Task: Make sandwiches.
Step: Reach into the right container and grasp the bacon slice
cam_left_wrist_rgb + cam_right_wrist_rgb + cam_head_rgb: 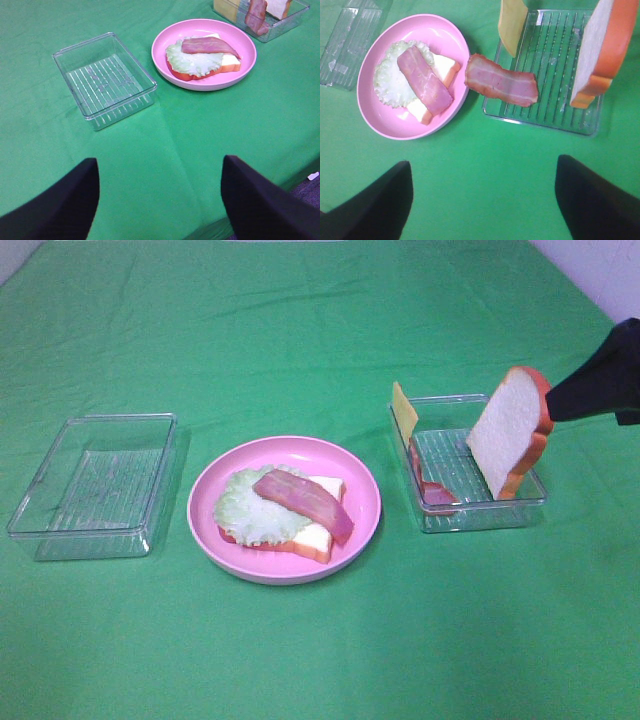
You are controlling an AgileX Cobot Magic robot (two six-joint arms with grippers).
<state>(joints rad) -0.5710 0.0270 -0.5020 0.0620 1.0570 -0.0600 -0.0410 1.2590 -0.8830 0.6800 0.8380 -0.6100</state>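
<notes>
On the green desk [300, 660], your stack held bread [315, 537], lettuce [240, 510], bacon [305, 502]; cheese [404, 410], more bacon and top slice [505, 430] remained. Left claw [160, 162] and right claw [484, 162] gaped.

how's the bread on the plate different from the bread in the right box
The toy white bread slice on the round pink plate lies flat; the second bread slice stands on edge in the clear plastic box. The plate slice is partly covered by pale green lettuce and a pinkish bacon strip; the box slice is bare. Both have white faces and orange-brown crust.
</notes>
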